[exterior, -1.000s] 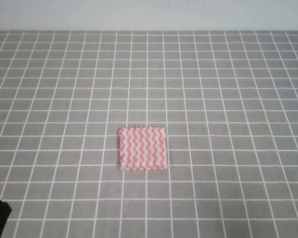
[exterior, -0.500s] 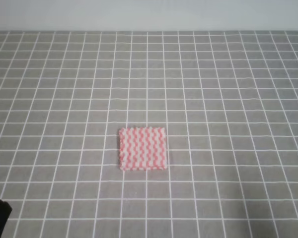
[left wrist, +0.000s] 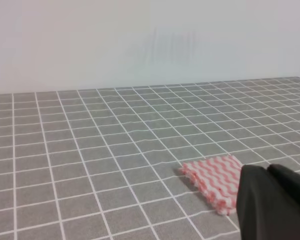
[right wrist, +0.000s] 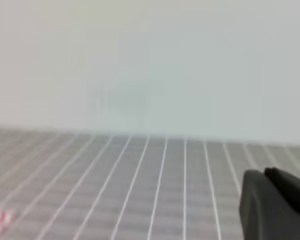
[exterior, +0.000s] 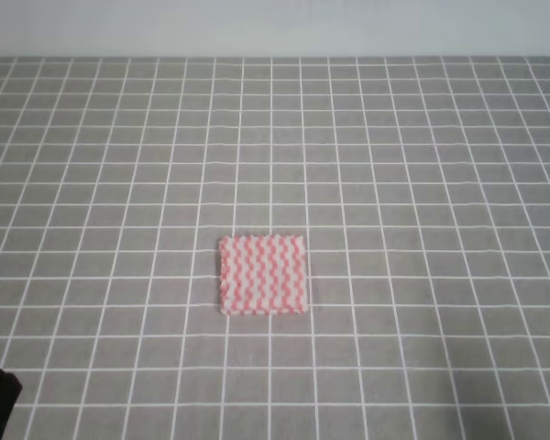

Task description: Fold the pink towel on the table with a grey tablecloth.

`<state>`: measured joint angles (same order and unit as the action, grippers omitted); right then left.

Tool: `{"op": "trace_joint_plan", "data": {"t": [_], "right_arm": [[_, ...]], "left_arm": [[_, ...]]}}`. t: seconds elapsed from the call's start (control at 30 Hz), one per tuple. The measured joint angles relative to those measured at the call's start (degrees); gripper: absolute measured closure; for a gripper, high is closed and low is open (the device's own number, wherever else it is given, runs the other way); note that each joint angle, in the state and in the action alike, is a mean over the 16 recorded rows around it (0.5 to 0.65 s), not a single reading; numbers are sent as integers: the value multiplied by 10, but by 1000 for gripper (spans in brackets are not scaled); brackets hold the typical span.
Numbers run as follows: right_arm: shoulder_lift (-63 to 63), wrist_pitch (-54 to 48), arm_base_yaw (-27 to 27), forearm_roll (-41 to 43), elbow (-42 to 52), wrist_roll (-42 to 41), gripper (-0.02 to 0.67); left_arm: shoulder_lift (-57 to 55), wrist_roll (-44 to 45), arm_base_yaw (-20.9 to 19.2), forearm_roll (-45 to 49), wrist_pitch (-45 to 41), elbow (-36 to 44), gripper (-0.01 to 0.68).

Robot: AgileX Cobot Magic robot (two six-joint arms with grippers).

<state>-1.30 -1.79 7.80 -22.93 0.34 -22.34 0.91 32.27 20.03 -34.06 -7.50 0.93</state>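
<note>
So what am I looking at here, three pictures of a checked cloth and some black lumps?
It is one moment seen by three cameras on a two-armed robot. The overhead view looks down on the table, covered in grey cloth with white grid lines. The towel, pink and white zigzags, lies flat on it, untouched. The other two cameras ride on the arms' wrists. The black shape in the left wrist view is the left gripper, with the towel just beyond it. The right gripper shows in its own blurry view. Nothing is held; I cannot tell whether either gripper is open.
</note>
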Motion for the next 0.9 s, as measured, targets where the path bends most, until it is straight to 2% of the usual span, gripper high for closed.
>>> {"op": "trace_joint_plan", "data": {"t": [0.23, 0.53, 0.9], "right_arm": [[-1, -91, 0, 126, 5, 100, 665], [-5, -164, 0, 144, 7, 105, 665], [-5, -169, 0, 142, 7, 105, 665]], "left_arm": [[0, 0, 0, 0, -1, -1, 675], [0, 0, 0, -1, -2, -3, 676], [1, -2, -1, 8, -1, -4, 676]]}}
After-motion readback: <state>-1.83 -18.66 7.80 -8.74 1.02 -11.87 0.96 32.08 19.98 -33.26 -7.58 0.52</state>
